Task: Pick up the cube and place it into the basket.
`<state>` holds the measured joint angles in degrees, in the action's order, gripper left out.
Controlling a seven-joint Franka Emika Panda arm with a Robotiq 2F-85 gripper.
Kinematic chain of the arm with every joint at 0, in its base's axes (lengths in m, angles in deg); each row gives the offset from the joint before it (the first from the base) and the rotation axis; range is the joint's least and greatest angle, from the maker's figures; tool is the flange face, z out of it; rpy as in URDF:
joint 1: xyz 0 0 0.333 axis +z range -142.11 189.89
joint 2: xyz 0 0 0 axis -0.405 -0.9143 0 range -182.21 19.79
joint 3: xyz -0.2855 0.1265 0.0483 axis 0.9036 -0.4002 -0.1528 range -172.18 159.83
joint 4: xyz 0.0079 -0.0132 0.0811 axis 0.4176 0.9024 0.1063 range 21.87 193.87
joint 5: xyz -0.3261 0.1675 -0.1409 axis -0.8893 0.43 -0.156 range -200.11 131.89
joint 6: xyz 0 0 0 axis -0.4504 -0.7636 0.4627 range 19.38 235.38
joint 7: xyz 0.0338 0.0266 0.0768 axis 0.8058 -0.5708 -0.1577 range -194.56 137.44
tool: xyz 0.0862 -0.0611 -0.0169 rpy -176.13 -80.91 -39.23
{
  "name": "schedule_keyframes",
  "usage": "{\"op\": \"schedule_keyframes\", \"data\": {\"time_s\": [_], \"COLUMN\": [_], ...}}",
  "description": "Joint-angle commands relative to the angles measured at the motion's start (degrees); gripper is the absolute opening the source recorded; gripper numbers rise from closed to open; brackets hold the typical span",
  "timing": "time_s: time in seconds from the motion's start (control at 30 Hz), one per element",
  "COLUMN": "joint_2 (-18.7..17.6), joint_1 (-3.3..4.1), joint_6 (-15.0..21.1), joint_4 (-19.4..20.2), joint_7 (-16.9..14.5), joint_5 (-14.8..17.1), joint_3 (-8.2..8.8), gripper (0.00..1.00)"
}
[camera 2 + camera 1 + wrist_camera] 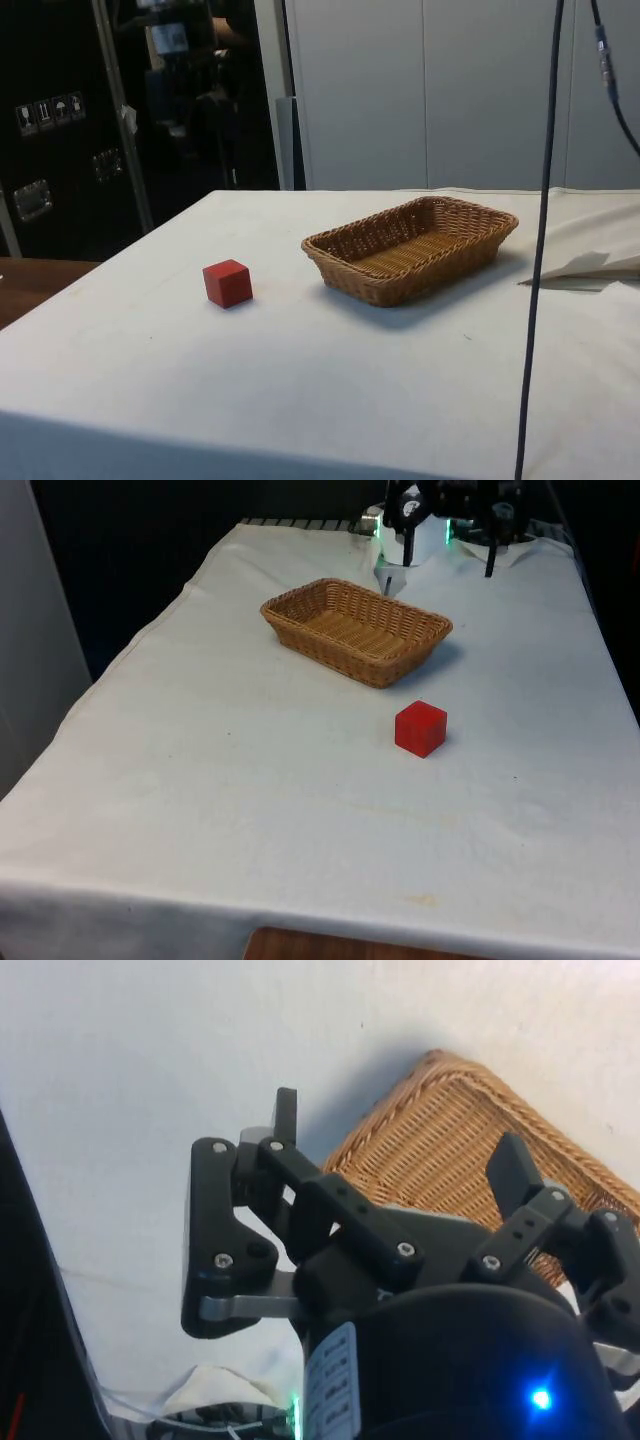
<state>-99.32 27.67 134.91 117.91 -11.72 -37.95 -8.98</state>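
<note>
The claw hangs open, empty. The cube looks light, rigid; grip two opposite flat sides. The basket sits near.

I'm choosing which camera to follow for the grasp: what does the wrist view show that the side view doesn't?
Wrist view alone: the gripper, its two fingers spread apart with nothing between them, held above the cloth at one end of the basket.

Side view alone: the red cube resting on the white cloth, apart from the basket, with dark cabinets behind the table.

Both: the wicker basket and the cloth under it. What part of the basket's inside each view shows holds nothing.
</note>
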Motion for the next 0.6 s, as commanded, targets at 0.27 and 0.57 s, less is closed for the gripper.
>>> {"op": "schedule_keyframes", "data": {"time_s": [0.27,0.57], "joint_2": [-1.78,-2.86], "joint_1": [0.52,0.69], "joint_6": [4.41,8.08], "joint_4": [1.38,2.64], "joint_7": [3.27,5.5], "joint_5": [-1.2,-3.04], "joint_3": [-0.34,-0.74], "gripper": [1.0,1.0]}}
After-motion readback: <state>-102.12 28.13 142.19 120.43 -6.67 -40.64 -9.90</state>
